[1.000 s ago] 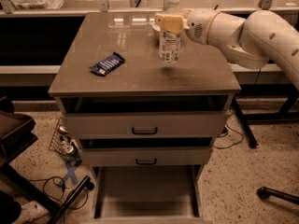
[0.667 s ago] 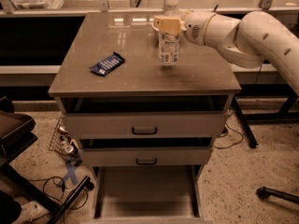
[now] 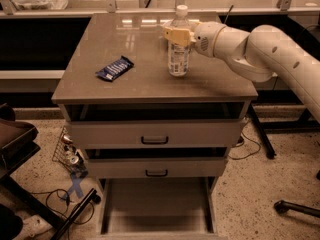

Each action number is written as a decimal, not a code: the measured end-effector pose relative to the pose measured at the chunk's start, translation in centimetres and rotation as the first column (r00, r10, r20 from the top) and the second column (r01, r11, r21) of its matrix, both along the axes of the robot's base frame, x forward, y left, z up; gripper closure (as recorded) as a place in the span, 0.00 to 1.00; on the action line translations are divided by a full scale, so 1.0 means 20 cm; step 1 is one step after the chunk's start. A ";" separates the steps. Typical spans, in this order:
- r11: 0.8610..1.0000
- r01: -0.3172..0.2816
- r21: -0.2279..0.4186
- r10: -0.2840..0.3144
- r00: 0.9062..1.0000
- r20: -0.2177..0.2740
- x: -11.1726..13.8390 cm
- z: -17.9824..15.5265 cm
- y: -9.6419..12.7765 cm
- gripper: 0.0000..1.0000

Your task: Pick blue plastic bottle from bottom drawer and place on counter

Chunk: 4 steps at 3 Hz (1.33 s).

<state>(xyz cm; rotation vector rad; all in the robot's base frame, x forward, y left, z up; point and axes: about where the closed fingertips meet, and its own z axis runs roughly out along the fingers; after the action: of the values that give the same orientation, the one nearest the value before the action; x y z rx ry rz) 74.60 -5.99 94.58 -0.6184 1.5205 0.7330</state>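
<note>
End effector (image 3: 178,35) clasping blue plastic bottle (image 3: 179,59), upright, seemingly resting on worktop (image 3: 140,81); advising letting go gently, retreating level, avoiding tipping.

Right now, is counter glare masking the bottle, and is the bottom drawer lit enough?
Camera view: glare streaks only the far edge of the counter, behind the blue plastic bottle, which reads plainly with the gripper at its neck; the bottom drawer is dim, though its floor shows.
</note>
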 end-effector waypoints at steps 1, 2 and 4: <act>1.000 0.003 0.024 -0.004 1.000 0.008 0.00 -0.04 0.00 1.00; 1.000 0.004 0.024 -0.004 1.000 0.008 0.00 -0.03 0.00 0.81; 1.000 0.003 0.024 -0.004 1.000 0.008 0.00 -0.02 0.00 0.35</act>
<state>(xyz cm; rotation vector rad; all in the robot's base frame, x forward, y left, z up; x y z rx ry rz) 74.54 -6.02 94.17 -0.5998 1.5033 0.7444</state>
